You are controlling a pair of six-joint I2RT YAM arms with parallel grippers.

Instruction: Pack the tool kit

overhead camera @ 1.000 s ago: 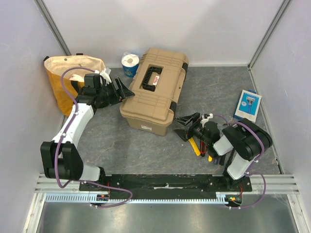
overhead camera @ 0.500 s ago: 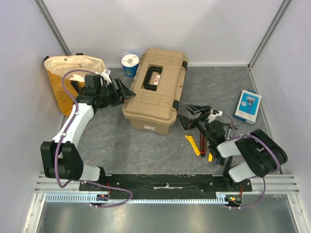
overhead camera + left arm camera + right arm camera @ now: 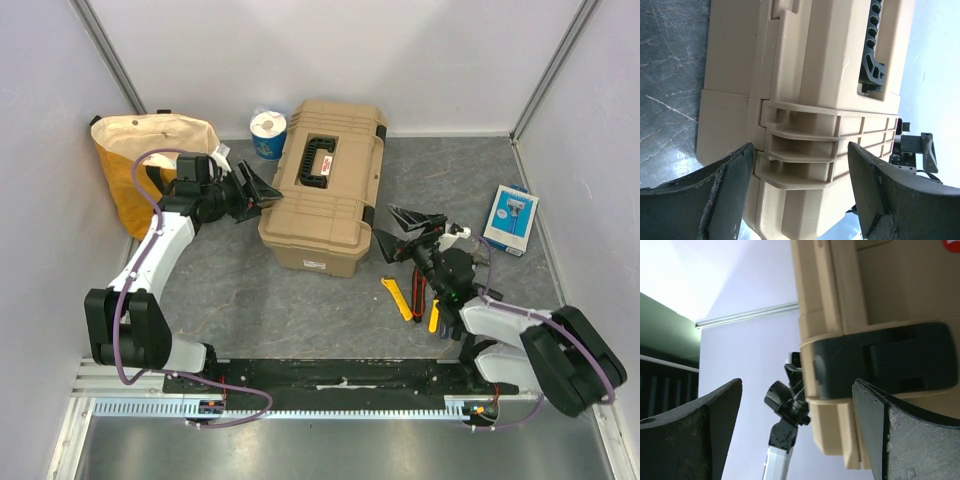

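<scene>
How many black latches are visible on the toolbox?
2, both along the right side of the toolbox: far latch toward the back, near latch toward the front. Others may be hidden.

Bright even light, soft shadows, wrist-view glare

Toolbox (image 3: 325,200) tan, ribbed; handle (image 3: 312,160) blk; latch (image 3: 880,360) blk. Tabletop (image 3: 260,300) dk grey, marbled w/ pale veins. Bag (image 3: 125,190) yellow, cream rim. Packet (image 3: 511,218) blue-wht. Cutters: yellow (image 3: 397,297), red (image 3: 418,296). Roll (image 3: 268,127) wht, blue base. Cable (image 3: 143,160) purple.
</scene>
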